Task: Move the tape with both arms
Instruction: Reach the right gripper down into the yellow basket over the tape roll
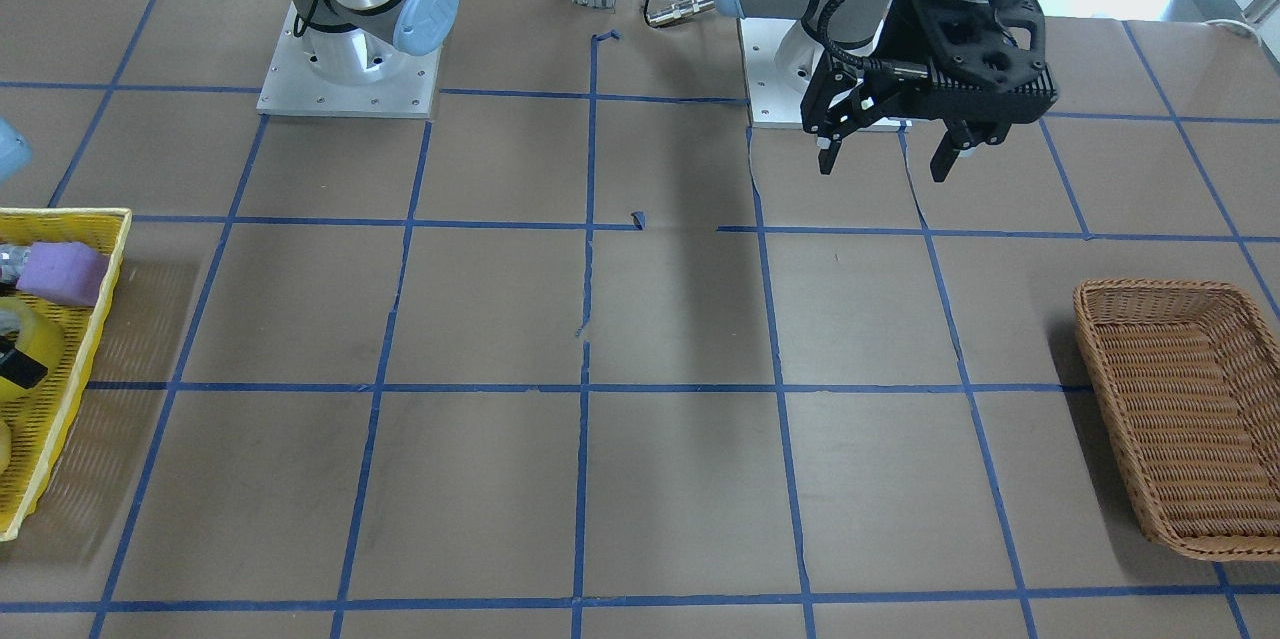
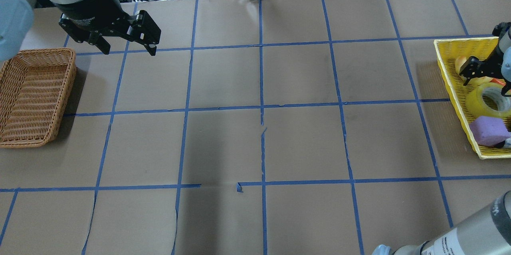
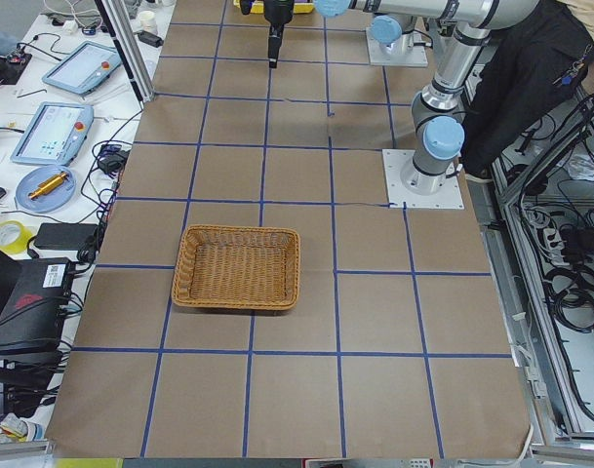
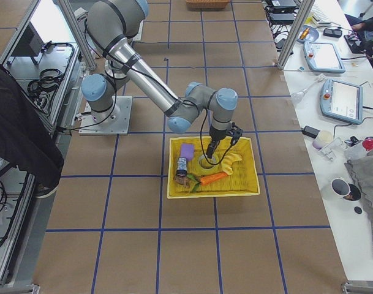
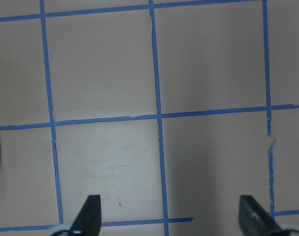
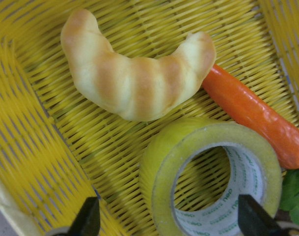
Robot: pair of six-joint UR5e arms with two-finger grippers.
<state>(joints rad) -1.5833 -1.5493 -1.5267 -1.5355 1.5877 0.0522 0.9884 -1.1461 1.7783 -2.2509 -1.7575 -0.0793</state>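
Note:
The tape, a glossy yellow roll with a white core, lies flat in the yellow basket at the table's right end. It also shows in the overhead view and the right side view. My right gripper is open and hovers just above the roll, one finger outside it and the other over its hole, without touching it. It also shows in the overhead view. My left gripper is open and empty, held above bare table near the wicker basket. The left gripper also shows in the front view and in its own wrist view.
The yellow basket also holds a croissant, a carrot and a purple sponge, all close to the tape. The wicker basket is empty. Blue tape lines grid the brown table.

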